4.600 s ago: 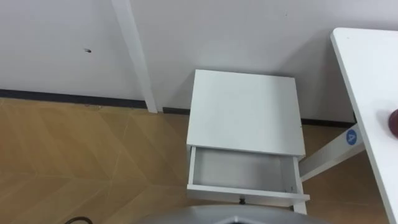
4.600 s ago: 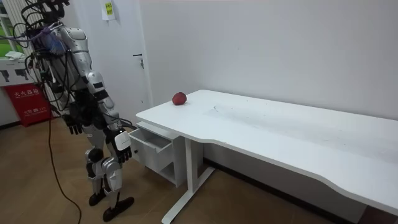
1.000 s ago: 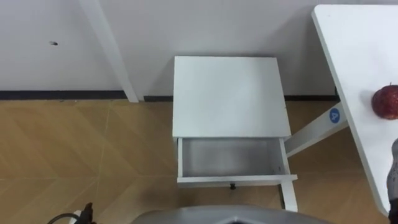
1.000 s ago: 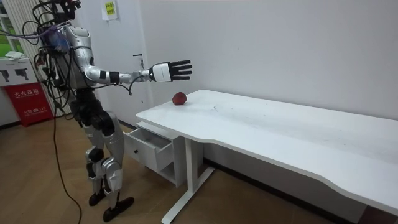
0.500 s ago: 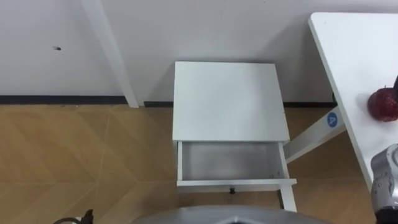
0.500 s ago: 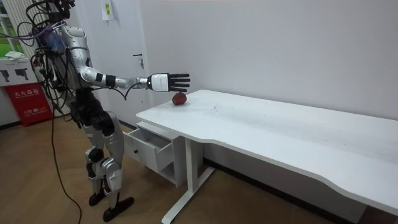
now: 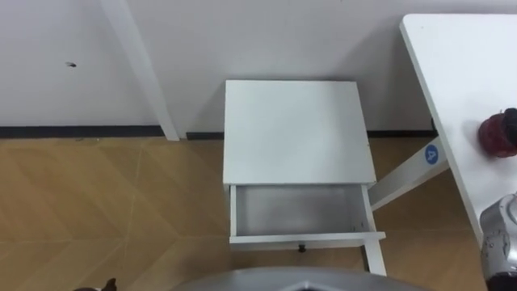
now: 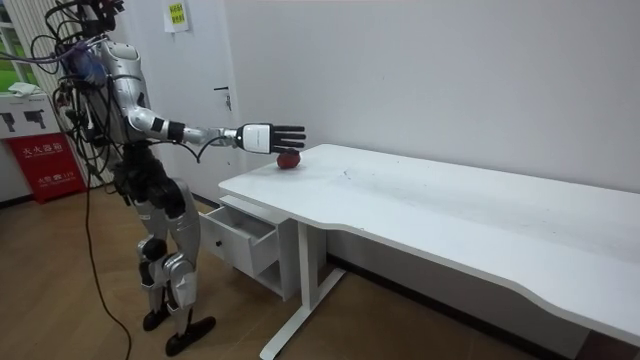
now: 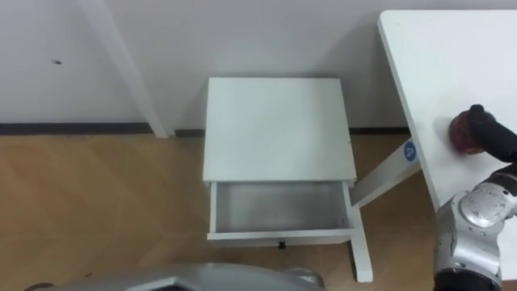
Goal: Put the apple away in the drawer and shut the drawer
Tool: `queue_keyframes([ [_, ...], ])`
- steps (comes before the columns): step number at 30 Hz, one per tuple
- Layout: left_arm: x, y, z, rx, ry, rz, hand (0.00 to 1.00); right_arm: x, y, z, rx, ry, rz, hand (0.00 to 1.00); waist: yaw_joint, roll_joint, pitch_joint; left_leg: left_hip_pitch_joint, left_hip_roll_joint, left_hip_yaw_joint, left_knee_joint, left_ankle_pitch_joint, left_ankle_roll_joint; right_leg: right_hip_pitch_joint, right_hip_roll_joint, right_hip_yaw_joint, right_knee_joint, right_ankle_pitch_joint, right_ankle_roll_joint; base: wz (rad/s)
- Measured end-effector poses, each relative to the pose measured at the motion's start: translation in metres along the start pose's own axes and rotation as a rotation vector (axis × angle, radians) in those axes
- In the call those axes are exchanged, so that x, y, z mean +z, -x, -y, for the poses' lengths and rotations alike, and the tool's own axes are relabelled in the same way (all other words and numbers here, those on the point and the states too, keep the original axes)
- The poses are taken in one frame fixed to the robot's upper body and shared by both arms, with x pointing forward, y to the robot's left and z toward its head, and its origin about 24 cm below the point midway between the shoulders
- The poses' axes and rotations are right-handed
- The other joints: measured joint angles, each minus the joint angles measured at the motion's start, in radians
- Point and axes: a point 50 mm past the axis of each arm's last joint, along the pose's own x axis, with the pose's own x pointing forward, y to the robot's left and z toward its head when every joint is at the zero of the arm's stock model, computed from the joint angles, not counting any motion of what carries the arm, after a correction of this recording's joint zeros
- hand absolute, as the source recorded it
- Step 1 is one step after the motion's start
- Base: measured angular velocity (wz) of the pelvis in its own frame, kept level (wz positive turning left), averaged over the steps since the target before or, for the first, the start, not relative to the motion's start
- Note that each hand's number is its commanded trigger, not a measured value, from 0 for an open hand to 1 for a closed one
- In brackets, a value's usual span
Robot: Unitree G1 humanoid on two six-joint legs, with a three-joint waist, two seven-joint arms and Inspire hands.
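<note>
Round dark-red apple [image 9: 462,132] is sitting on the smooth white tabletop [image 9: 428,56], at 3 o'clock in eye view, nr the table edge. Right hand [image 9: 493,137] is reaching over it, dark fingers straight, unclenched, not gripping. Boxy matte-white cabinet [image 9: 279,129] is standing at apple's 9 o'clock. Its shallow rectangular drawer [image 9: 279,208] is hanging open twd 6 o'clock.
</note>
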Motion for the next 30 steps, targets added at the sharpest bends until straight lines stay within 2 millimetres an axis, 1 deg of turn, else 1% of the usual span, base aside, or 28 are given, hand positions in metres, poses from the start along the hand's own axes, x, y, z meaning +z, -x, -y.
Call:
queue_keyframes([
  [8,0.000,0.000,0.001,-0.002,-0.002,0.000,0.00,-0.010,0.001,0.002,0.020,0.033,-0.036,0.00,0.001,0.002,0.0015,0.000,0.000,0.000,-0.006,0.000,0.000,-0.001,0.000,0.000,0.000,0.000,0.000,0.00],
  [12,0.000,0.000,0.000,-0.002,-0.002,-0.002,0.00,-0.020,0.001,0.005,0.029,0.066,-0.073,0.00,0.001,0.002,0.0022,0.007,0.000,0.001,-0.008,0.000,0.000,0.000,0.001,0.004,0.000,0.000,0.000,0.00],
  [18,0.002,-0.001,-0.002,0.003,-0.003,0.006,0.00,-0.019,-0.001,0.003,0.079,0.076,-0.075,0.00,-0.001,-0.006,0.0057,0.013,0.000,0.003,-0.010,0.000,0.000,0.005,0.002,0.020,0.000,0.000,0.000,-0.01],
  [21,0.003,-0.001,-0.003,0.004,-0.004,0.007,0.00,-0.018,-0.002,0.003,0.099,0.077,-0.073,0.00,0.000,-0.010,0.0065,0.013,0.000,0.004,-0.010,0.000,0.000,0.005,0.002,0.021,0.000,0.000,0.000,0.00],
  [28,0.001,-0.001,-0.002,-0.002,-0.004,0.002,0.00,-0.014,-0.006,0.003,0.134,0.091,-0.059,0.00,0.002,-0.010,0.0075,0.012,0.000,0.003,-0.013,0.000,0.000,0.004,0.003,0.020,0.000,0.000,0.000,0.00],
  [30,0.000,-0.001,-0.002,-0.013,-0.005,-0.008,0.00,-0.014,-0.006,0.002,0.151,0.120,-0.054,0.00,0.002,-0.012,0.0087,0.010,0.000,0.003,-0.014,0.000,-0.001,0.000,0.003,0.019,0.001,0.000,0.000,0.00],
])
